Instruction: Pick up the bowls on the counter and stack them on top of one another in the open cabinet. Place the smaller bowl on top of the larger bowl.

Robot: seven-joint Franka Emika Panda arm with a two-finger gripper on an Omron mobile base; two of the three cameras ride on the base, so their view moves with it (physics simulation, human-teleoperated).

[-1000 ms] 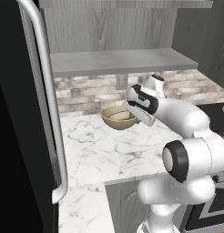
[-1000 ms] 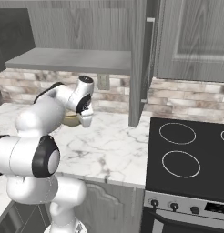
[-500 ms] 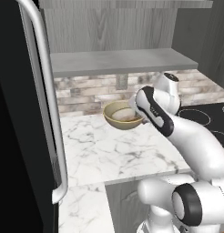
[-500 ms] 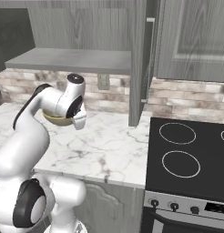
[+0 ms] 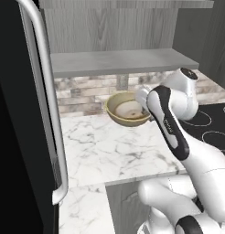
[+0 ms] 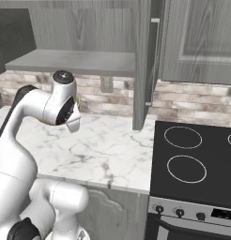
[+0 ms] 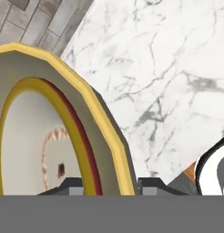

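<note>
Since a second ago I see the wide olive-tan bowl with the golden rim (image 5: 126,109) lifted off the white marble counter with grey veins (image 5: 112,148); it was low against the brick backsplash and now hangs higher, in front of the bricks and below the flat grey shelf of the open wood-grain cabinet (image 5: 119,61). The arm has swung up with it, its elbow now nearer the base cameras.

The bowl is tipped, its mouth turned toward the left base camera and somewhat upward, so I can see its pale inside. It is round, with no long axis.

In the hand view the pincer (image 7: 109,187) grips the bowl's rim: one dark fingertip (image 7: 70,187) sits inside the wall, the other (image 7: 152,186) outside, with the golden edge running between them. The bowl rises from the fingertips and spreads left across that view, marble behind it. In the right base view the wrist hides the bowl.
</note>
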